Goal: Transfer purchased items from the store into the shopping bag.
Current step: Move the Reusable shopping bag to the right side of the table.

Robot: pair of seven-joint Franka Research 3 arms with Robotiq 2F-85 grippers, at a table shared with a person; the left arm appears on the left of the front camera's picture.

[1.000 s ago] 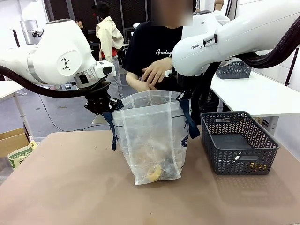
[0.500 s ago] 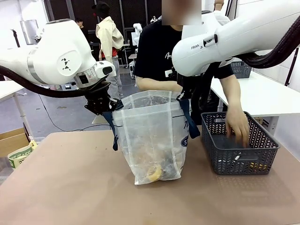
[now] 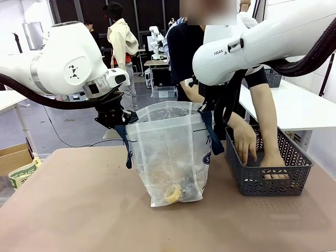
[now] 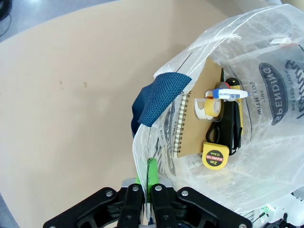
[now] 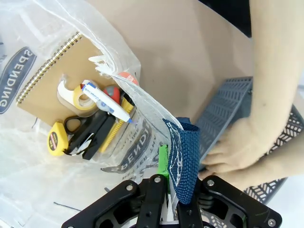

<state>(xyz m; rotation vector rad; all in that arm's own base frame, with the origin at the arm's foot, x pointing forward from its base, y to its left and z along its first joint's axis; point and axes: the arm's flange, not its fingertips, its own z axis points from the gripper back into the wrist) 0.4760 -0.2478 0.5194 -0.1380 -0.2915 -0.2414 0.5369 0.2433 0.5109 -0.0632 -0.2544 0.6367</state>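
My left gripper (image 4: pixel 148 175) (9 o'clock) and right gripper (image 5: pixel 167 164) (3 o'clock) clench the shopping bag (image 3: pixel 168 152) rim; pull taut, mouth wide, imo.

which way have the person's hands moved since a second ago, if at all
Yes. From above the mouth of the shopping bag, the person's hands have gone right and down into the grey basket, which has stayed put.
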